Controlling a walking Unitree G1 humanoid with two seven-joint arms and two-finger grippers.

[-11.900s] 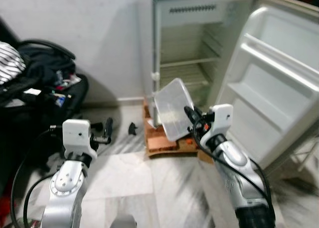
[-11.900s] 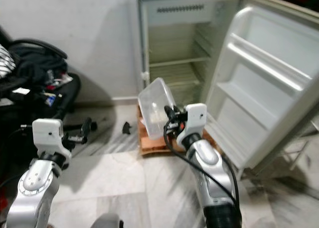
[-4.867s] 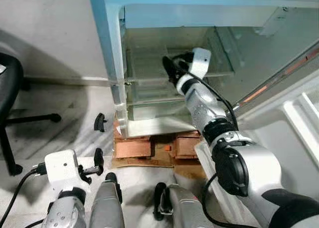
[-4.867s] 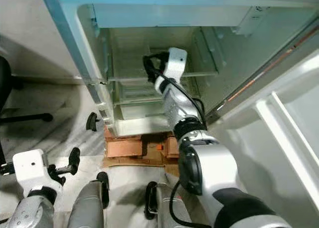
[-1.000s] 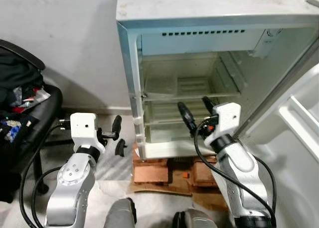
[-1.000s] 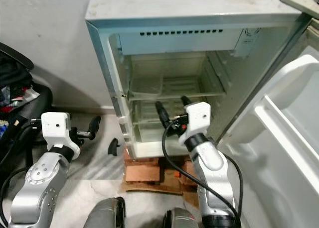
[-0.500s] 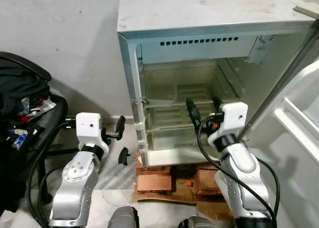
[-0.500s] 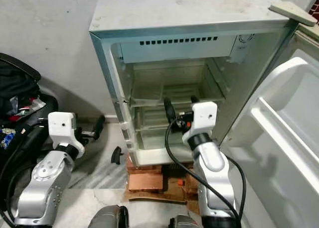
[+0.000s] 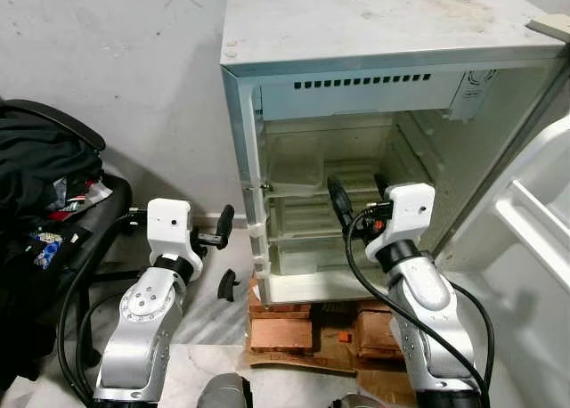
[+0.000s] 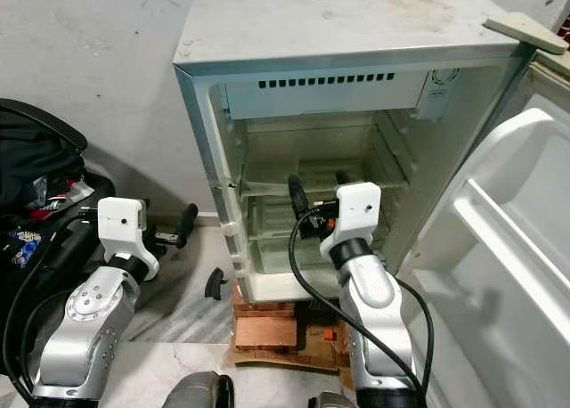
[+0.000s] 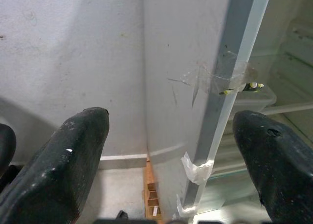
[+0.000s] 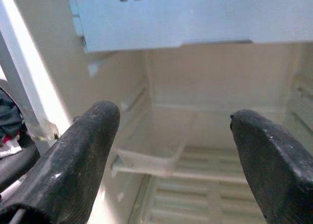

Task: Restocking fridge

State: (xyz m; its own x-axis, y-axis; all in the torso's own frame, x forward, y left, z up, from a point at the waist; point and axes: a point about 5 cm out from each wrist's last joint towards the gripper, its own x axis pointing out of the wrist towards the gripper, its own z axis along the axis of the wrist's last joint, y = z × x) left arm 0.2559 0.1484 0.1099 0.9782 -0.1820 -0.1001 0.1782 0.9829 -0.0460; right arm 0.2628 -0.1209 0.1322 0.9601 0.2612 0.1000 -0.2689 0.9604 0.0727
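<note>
Withdrawn right hand [image 9: 359, 196] before shelved container [image 9: 294, 170].

No text, label or brand can be read anywhere.

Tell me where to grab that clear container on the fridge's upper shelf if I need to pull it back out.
Take the clear container by its front rim, which faces the open fridge. Come straight in from the front with the right hand, open just outside the shelf. The container sits at the shelf's left end near the wall, so a side approach looks cramped.
</note>
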